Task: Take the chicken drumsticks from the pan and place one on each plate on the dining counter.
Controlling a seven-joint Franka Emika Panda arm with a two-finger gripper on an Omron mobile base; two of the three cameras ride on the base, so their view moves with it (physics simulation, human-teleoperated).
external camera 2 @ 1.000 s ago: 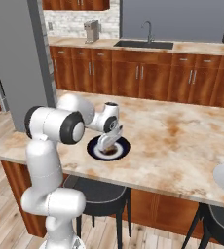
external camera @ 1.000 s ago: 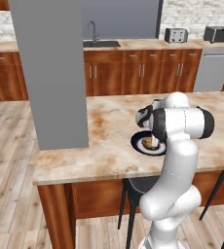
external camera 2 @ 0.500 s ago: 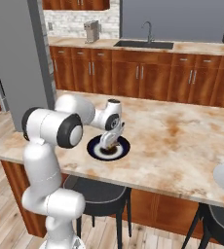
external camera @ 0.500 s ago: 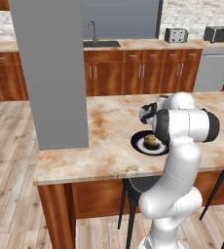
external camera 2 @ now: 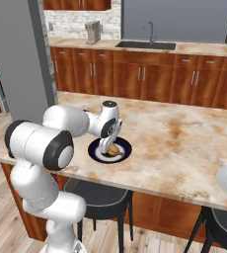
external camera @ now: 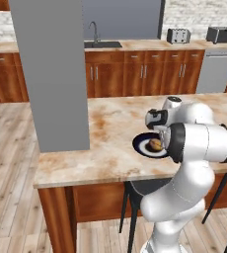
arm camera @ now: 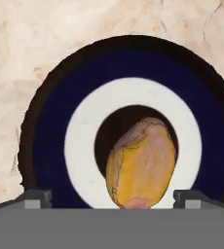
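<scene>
A chicken drumstick (arm camera: 140,163) is seen lying on a plate (arm camera: 50,121) near the dining counter's (external camera: 110,153) front edge. The gripper (arm camera: 111,199) is spread wide around it, so release appears done; a straight lift is called for next.

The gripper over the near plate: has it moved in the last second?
Yes. The gripper has lifted a little off the drumstick, which lies on the plate, and its fingers now stand apart either side of it.

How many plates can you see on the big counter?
2. One plate sits near the counter's front edge under the tool, with a drumstick on it. A second plate is at the right edge of the right base view, partly cut off.
</scene>
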